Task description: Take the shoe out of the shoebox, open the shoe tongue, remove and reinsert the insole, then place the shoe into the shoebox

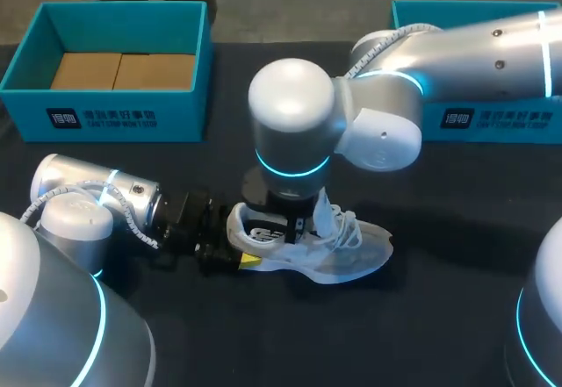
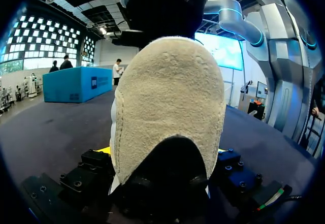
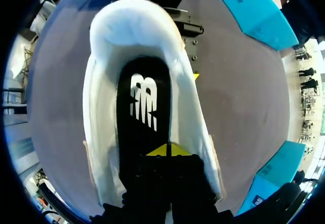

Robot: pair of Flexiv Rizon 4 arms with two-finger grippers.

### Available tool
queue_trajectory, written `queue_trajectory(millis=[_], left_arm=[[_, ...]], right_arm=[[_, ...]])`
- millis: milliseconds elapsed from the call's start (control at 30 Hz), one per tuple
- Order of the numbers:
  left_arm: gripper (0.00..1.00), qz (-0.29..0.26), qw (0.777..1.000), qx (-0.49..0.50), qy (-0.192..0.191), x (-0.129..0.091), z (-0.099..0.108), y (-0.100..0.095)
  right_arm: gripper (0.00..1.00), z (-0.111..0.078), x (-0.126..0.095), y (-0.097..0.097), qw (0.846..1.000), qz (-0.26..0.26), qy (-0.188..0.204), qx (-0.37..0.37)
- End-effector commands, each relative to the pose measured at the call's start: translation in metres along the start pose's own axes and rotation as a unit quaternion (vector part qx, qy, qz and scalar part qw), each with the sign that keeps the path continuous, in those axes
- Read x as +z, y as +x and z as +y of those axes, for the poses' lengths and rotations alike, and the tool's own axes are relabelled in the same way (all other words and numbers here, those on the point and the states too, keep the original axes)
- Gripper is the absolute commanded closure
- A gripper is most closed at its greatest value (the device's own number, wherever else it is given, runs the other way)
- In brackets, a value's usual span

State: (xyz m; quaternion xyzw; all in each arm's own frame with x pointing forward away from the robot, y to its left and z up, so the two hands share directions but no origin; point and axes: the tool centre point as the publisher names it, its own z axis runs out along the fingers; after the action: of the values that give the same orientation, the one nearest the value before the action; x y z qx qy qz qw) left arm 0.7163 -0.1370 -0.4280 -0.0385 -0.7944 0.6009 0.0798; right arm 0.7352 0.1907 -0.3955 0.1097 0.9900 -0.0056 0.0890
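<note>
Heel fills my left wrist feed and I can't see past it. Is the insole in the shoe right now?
Observer: Yes. The right wrist view shows the black insole lying flat inside the shoe.
Operator: Where's the right claw?
Observer: The right claw is down in the shoe's opening, with its yellow tips together at the insole.
Operator: Boxes?
Observer: In the head view the left teal box stands open at the table's far side, well apart from the shoe. A second teal box is at far right, partly hidden behind the right arm.
</note>
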Motion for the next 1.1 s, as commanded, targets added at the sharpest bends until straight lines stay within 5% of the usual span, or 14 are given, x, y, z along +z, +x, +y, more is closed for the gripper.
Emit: queue_trajectory(millis=[33,300,367,467,1100], left_arm=[[1.00,-0.002,1.000,0.000,0.000,0.001,0.002,0.000],[1.00,-0.002,1.000,0.000,0.000,0.001,0.002,0.000],[1.00,-0.002,1.000,0.000,0.000,0.001,0.002,0.000],[1.00,-0.002,1.000,0.000,0.000,0.001,0.002,0.000],[1.00,-0.002,1.000,0.000,0.000,0.001,0.002,0.000]], right_arm=[[1.00,-0.011,-0.002,0.004,1.000,-0.002,-0.003,0.002],[1.00,-0.017,-0.002,0.009,1.000,-0.008,-0.006,0.010],[0.76,-0.018,-0.003,0.009,1.000,-0.010,-0.007,0.010],[0.66,-0.018,-0.002,0.007,1.000,-0.011,-0.008,0.010],[0.65,-0.011,0.037,0.003,0.997,0.072,0.015,0.003]])
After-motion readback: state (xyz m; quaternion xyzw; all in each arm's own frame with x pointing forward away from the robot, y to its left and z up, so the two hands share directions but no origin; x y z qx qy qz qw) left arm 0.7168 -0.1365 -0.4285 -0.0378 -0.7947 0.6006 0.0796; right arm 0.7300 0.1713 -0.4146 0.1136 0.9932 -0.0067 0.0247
